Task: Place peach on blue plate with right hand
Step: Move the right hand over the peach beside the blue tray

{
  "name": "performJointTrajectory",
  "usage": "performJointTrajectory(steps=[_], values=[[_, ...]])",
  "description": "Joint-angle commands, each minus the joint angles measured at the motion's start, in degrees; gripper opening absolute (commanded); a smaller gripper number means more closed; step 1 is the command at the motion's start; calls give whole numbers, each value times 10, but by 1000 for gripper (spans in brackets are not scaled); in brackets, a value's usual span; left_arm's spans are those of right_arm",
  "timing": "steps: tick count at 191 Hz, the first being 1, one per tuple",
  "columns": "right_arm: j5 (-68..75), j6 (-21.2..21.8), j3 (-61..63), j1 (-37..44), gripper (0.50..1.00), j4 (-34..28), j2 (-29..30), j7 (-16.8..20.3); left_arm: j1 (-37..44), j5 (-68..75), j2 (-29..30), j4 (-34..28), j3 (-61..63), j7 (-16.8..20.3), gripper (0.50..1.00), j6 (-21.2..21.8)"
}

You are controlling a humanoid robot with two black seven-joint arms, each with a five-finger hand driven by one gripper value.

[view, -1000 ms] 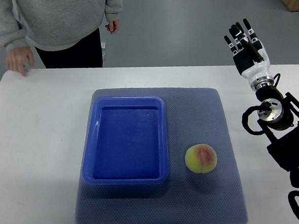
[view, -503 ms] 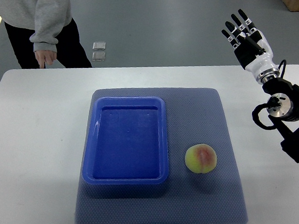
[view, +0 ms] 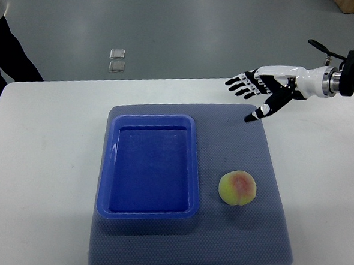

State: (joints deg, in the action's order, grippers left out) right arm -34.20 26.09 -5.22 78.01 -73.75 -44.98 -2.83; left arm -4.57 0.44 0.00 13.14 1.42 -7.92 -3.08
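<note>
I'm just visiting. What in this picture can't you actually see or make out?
- Left arm: out of the top view altogether.
- Right hand: open; its arm is cut off by the right edge.
- Person: only dark trousers and part of a grey top show, cut off at the left edge.
- Peach: its underside is hidden against the mat.
- Two small squares on the floor: too small to identify.

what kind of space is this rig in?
Probably a robotics lab or test area: a plain white table on a bare grey floor, a staged blue mat with a peach and blue plate, and a person standing at the edge.
</note>
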Motion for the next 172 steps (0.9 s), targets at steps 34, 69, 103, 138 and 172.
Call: performJointTrajectory(steps=[34, 69, 103, 138, 172], values=[[-47, -8, -215, 176, 930, -150, -25, 16, 0, -1, 0, -3, 0, 0, 1000, 0], [-49, -88, -222, 159, 930, -155, -13, 7, 1, 0, 0, -3, 1, -1, 1000, 0], [-60, -154, -221, 122, 930, -154, 5, -6, 1, -1, 0, -4, 0, -1, 1000, 1], [-76, -168, -221, 83, 930, -154, 10, -13, 1, -1, 0, -3, 1, -1, 1000, 0], [-77, -196, -213, 27, 930, -155, 10, -37, 1, 0, 0, -3, 1, -1, 1000, 1]])
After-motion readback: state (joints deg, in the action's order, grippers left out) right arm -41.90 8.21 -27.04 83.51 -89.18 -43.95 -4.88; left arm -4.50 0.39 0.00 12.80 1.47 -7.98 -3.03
